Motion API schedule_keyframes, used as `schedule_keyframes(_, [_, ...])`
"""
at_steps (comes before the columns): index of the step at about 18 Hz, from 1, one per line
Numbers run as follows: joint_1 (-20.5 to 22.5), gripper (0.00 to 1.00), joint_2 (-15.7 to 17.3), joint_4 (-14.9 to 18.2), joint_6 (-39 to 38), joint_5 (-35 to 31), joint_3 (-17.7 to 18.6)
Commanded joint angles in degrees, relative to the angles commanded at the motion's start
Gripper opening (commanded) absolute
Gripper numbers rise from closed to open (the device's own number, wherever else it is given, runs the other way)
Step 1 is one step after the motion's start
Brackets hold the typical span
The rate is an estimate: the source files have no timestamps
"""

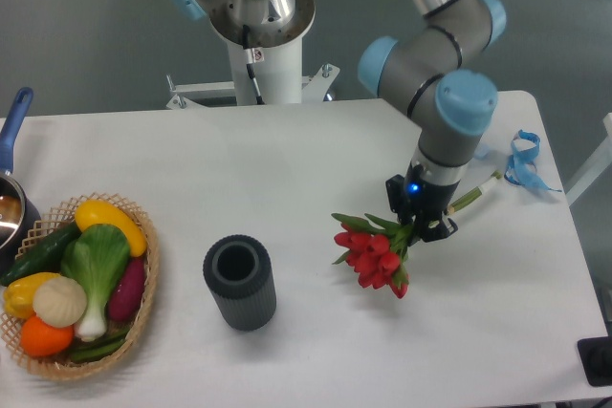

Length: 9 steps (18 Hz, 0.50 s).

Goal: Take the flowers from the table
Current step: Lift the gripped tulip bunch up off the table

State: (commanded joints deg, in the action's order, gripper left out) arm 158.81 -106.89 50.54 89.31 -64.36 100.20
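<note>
Camera view: the end effector (426,223) is closed on the stems of the flowers (380,253), which are held near the counter's (287,160) right edge, apparently just off its surface. Slippage is judged possible, since the heavy red buds hang to one side of a thin-stemmed grip. Red tulip buds, green leaves and pale stems are seen.

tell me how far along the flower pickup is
Done: the gripper is shut on the flowers at the stems. In hand: the bunch hangs tilted, buds lowest, apparently clear of the table, though a single view cannot confirm that. Left: little, perhaps only raising it higher.
</note>
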Motion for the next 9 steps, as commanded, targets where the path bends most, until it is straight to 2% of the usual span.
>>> schedule_keyframes(3, [0.7,0.18,2.4,0.1,-4.8,4.9,-1.5])
schedule_keyframes(6, [0.8,0.18,5.0,0.0,-12.6,15.2,-3.4])
schedule_keyframes(9, [1.6,0.18,6.2,-0.4,-20.8,25.1,-5.1])
